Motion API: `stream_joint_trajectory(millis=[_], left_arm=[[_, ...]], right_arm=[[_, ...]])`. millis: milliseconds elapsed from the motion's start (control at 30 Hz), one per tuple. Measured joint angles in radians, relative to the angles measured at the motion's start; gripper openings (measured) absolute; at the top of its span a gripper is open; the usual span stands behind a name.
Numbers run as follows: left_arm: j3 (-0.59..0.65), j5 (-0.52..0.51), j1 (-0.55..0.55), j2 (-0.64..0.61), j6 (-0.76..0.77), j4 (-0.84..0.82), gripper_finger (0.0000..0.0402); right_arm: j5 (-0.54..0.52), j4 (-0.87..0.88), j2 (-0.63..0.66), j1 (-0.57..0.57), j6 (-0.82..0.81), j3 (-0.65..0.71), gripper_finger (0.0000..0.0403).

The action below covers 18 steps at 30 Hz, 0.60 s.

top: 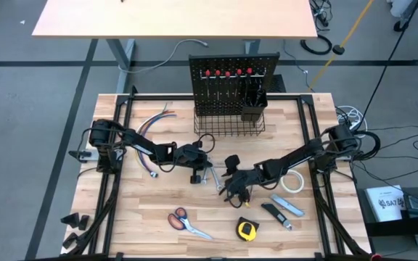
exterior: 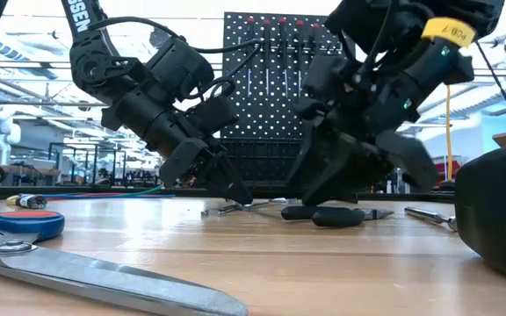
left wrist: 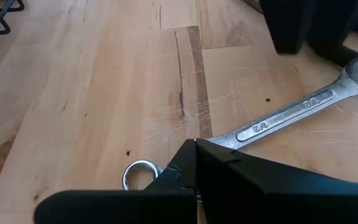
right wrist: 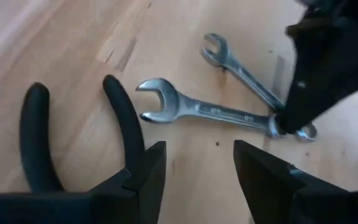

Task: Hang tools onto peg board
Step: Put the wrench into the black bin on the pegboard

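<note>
Near edge: orange-handled scissors (top: 188,224), yellow tape measure (top: 247,230) lying flat on table. Mid-table: right gripper (right wrist: 196,163) open, empty, above black-handled pliers (right wrist: 79,127). Left gripper (top: 199,155) clamped on a silver open-end wrench (right wrist: 213,111); second wrench (right wrist: 244,71) crosses beside. Far: black perforated peg board (top: 232,83) upright.

Overhead, tabletop-level and two close wrist cameras all share the wrenches (right wrist: 210,112).
</note>
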State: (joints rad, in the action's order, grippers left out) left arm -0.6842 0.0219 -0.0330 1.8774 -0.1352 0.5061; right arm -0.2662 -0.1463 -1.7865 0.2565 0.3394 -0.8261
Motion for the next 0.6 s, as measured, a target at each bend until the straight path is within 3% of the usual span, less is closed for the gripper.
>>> stream_joint_trajectory(millis=[600], left_arm=[[0.000,0.008,-0.002,0.001,0.025,-0.004,0.0000]], right_arm=[[-0.007,-0.100,-0.069,0.035,0.068,0.000,0.0178]])
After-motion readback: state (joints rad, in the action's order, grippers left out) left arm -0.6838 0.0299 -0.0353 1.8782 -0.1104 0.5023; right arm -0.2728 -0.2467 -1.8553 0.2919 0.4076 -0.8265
